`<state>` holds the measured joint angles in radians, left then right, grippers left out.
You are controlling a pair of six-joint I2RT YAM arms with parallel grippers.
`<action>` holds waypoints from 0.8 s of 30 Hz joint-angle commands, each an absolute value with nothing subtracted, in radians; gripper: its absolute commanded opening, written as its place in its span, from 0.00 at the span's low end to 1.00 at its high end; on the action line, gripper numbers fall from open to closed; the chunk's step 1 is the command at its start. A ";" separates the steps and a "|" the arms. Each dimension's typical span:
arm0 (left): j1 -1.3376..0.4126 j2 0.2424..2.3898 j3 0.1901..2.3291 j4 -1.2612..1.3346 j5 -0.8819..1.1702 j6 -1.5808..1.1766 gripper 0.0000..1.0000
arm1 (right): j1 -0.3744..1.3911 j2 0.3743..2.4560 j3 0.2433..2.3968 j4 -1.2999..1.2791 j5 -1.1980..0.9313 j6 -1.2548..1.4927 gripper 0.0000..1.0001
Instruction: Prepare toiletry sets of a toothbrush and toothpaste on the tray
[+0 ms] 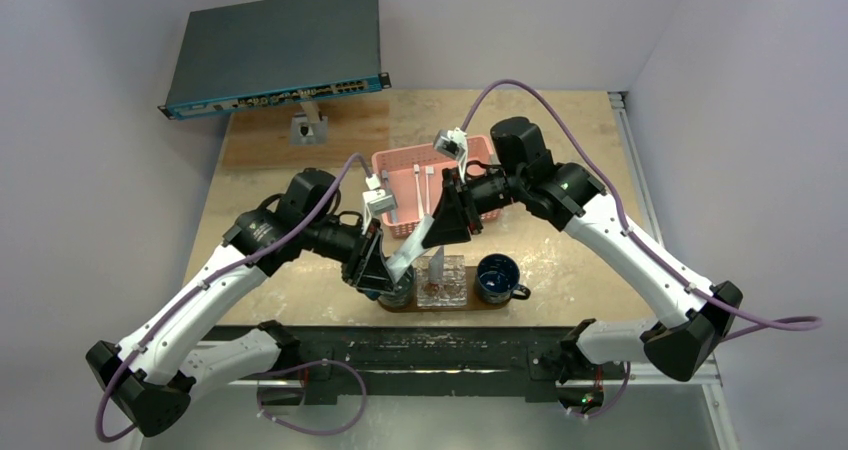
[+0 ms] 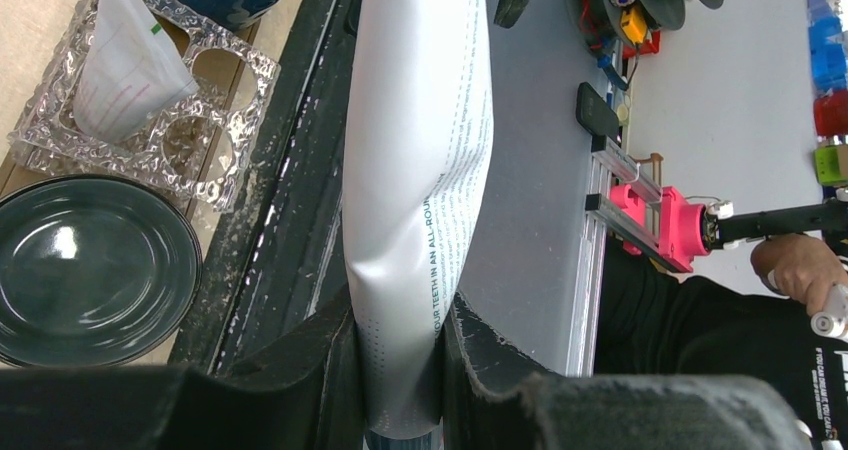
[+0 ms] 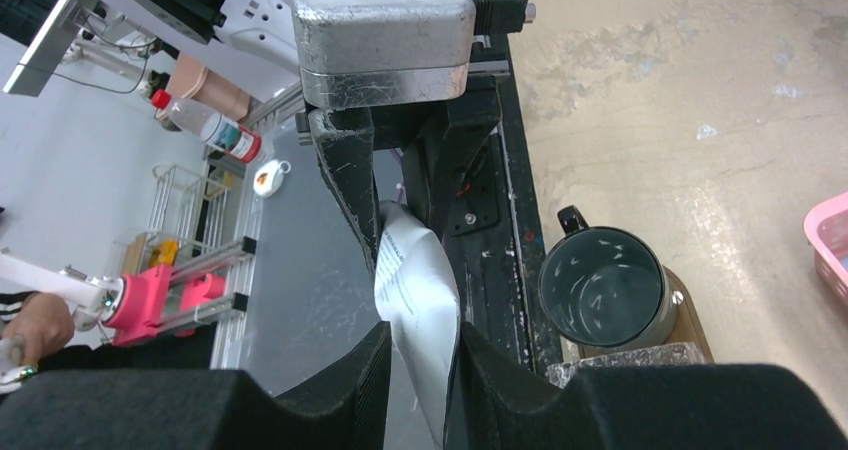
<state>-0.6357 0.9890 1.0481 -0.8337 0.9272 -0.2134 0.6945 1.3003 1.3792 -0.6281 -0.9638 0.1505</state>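
Handover stage, tube two. My left claw (image 2: 400, 325) is pinching one end of a soft silver-grey squeeze tube with printed text (image 2: 420, 170); my right claw (image 3: 420, 365) has its fingers around the other end but not yet closed on it, and the tube hangs in the air between the two, above the far edge of the flat dark brown wooden tray (image 3: 692, 330).

Done, as far as I can see: one small tapered tube (image 2: 125, 65) stands in the clear dimpled glass holder (image 2: 230, 100) on the tray, between two dark blue mugs (image 3: 600, 285).

Left: placing the held tube, then both slim white toothbrushes (image 1: 415, 180), which lie in the pink lattice plastic basket (image 1: 385, 160) further back on the desk (image 1: 560, 130). I judge the task under halfway
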 commanded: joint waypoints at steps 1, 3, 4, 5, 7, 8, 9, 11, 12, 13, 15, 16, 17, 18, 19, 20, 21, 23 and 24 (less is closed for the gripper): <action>-0.646 0.982 1.074 -0.809 0.944 -0.183 0.00 | 0.698 1.288 1.382 -0.578 -1.007 0.163 0.34; -0.649 0.984 1.072 -0.810 0.942 -0.183 0.00 | 0.698 1.290 1.385 -0.575 -1.011 0.161 0.34; -0.649 0.982 1.071 -0.809 0.941 -0.181 0.00 | 0.697 1.290 1.385 -0.575 -1.012 0.162 0.34; -0.650 0.982 1.072 -0.810 0.939 -0.181 0.00 | 0.698 1.291 1.387 -0.577 -1.012 0.162 0.34; -0.652 0.980 1.071 -0.811 0.936 -0.179 0.00 | 0.697 1.292 1.384 -0.580 -1.013 0.158 0.32; -0.651 0.980 1.071 -0.811 0.936 -0.179 0.00 | 0.698 1.292 1.384 -0.580 -1.016 0.157 0.28; -0.651 0.980 1.072 -0.811 0.936 -0.178 0.00 | 0.698 1.292 1.382 -0.579 -1.023 0.155 0.20; -0.651 0.984 1.072 -0.810 0.934 -0.179 0.00 | 0.697 1.292 1.378 -0.578 -1.032 0.154 0.00; -0.651 0.985 1.073 -0.810 0.930 -0.180 0.00 | 0.698 1.290 1.377 -0.580 -1.035 0.150 0.00; -0.652 0.988 1.074 -0.812 0.926 -0.180 0.00 | 0.698 1.287 1.372 -0.577 -1.038 0.146 0.00; -0.652 0.993 1.084 -0.816 0.919 -0.180 0.03 | 0.699 1.273 1.361 -0.560 -1.033 0.151 0.00; -0.651 0.995 1.087 -0.819 0.916 -0.180 0.11 | 0.699 1.266 1.356 -0.553 -1.024 0.158 0.00; -0.651 0.995 1.089 -0.820 0.912 -0.182 0.22 | 0.699 1.262 1.354 -0.547 -1.018 0.163 0.00; -0.652 0.997 1.091 -0.820 0.908 -0.182 0.29 | 0.699 1.261 1.352 -0.548 -1.014 0.164 0.00; -0.651 0.998 1.093 -0.820 0.904 -0.184 0.36 | 0.699 1.261 1.354 -0.552 -1.008 0.164 0.00; -0.652 0.999 1.096 -0.819 0.899 -0.186 0.43 | 0.699 1.261 1.353 -0.556 -1.003 0.165 0.00; -0.651 1.000 1.099 -0.819 0.895 -0.188 0.47 | 0.699 1.261 1.353 -0.560 -0.994 0.166 0.00; -0.652 1.000 1.105 -0.818 0.884 -0.193 0.54 | 0.699 1.255 1.353 -0.563 -0.978 0.169 0.00; -0.652 1.000 1.107 -0.817 0.876 -0.194 0.57 | 0.699 1.252 1.352 -0.562 -0.974 0.171 0.00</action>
<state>-0.6495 1.0019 1.0592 -0.8433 0.8936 -0.1917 0.6960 1.2881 1.3521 -0.5934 -0.9844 0.1638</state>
